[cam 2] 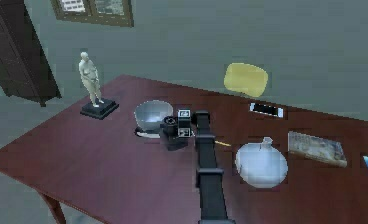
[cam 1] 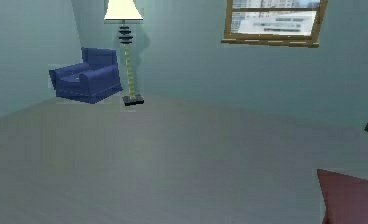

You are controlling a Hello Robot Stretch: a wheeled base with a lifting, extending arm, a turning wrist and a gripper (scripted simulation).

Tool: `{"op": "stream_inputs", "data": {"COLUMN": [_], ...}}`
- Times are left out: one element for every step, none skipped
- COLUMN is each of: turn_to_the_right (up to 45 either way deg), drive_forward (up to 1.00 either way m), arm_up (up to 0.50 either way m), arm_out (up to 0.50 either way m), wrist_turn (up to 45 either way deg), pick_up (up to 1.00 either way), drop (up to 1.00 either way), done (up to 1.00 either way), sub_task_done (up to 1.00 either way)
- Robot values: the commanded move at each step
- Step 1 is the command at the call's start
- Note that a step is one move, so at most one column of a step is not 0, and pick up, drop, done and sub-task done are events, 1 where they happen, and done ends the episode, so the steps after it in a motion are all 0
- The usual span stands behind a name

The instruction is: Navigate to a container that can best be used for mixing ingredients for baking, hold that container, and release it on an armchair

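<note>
Bowl [cam 2: 150,116]: grey, round, rim up. It stands on the dark red tabletop [cam 2: 82,140] near its middle, beside the arm's far end.

Arm side view, nearest first:
1. Arm [cam 2: 210,180]: dark square bar, rising from the bottom edge across the tabletop.
2. Vessel [cam 2: 262,165]: pale and glassy, round body with a short neck, upright, just right of the arm.
3. Fingers [cam 2: 164,136]: at the arm's far end, below two small white marked squares, at the bowl's near right side. Contact with the bowl cannot be told. The bowl rests on the tabletop right behind them, so it cannot be told whether they grip anything.
4. Book [cam 2: 317,148]: flat, patterned cover, toward the tabletop's right end.
5. Statuette [cam 2: 90,82]: pale standing figure on a dark square base, upright, left of the bowl and apart from it.
6. Phone [cam 2: 267,109]: flat, near the tabletop's far edge.
7. Chair [cam 2: 245,78]: yellow back, just beyond that far edge.
8. Cabinet [cam 2: 17,50]: dark, tall, at the far left.

Forward view, nearest first:
9. Tabletop corner [cam 1: 347,195]: dark red, bottom right.
10. Floor [cam 1: 162,150]: grey.
11. Floor lamp [cam 1: 126,55]: pale shade, slim pole, just right of the armchair.
12. Armchair [cam 1: 87,75]: blue, in the far left corner, well apart from the tabletop.
13. Window [cam 1: 275,22]: wood-framed, on the far wall, upper right.
</note>
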Motion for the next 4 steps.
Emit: {"op": "stream_inputs", "data": {"turn_to_the_right": [0.0, 0.0, 0.0, 0.0], "drive_forward": [0.0, 0.0, 0.0, 0.0], "arm_up": [0.18, 0.0, 0.0, 0.0], "arm_out": [0.0, 0.0, 0.0, 0.0], "wrist_turn": [0.0, -45.0, -45.0, -12.0], "pick_up": [0.0, 0.0, 0.0, 0.0], "drop": [0.0, 0.0, 0.0, 0.0], "done": [0.0, 0.0, 0.0, 0.0], "sub_task_done": [0.0, 0.0, 0.0, 0.0]}}
